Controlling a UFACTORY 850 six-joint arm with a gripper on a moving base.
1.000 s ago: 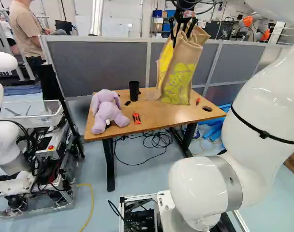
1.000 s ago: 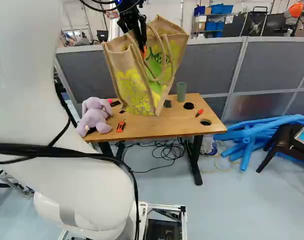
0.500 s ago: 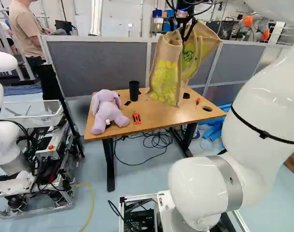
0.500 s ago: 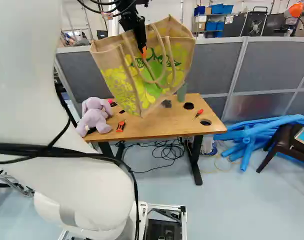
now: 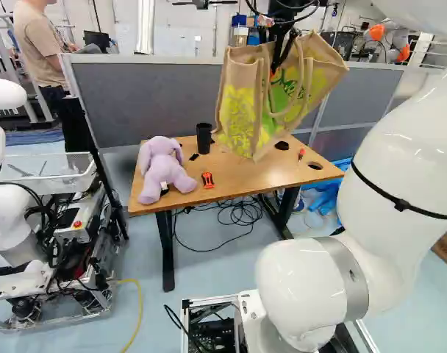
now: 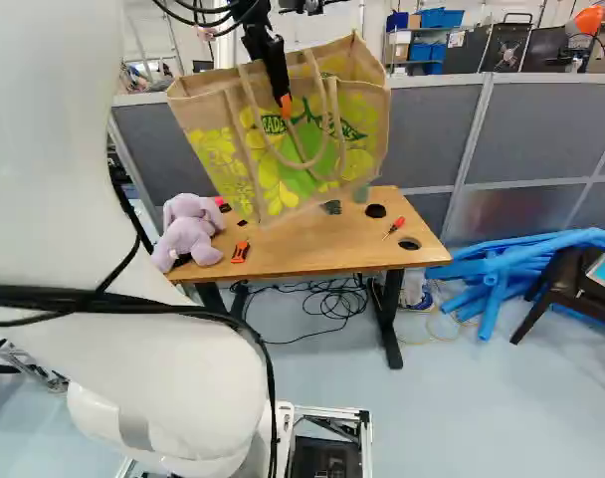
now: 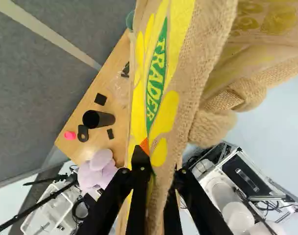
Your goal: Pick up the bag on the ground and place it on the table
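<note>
The grabber is pinching one side of the big tan bag between its two fingers. The bag is hanging tilted, up in the air by the table; I can't tell if it is right over the top. A purple bunny is sitting on the table's left, and a black cup is standing on the far side.

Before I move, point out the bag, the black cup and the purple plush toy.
Bag (image 6: 301, 185): right base view, printed side.
Black cup (image 5: 204, 139): left base view, outer wall.
Purple plush toy (image 5: 162, 170): left base view, body.
</note>
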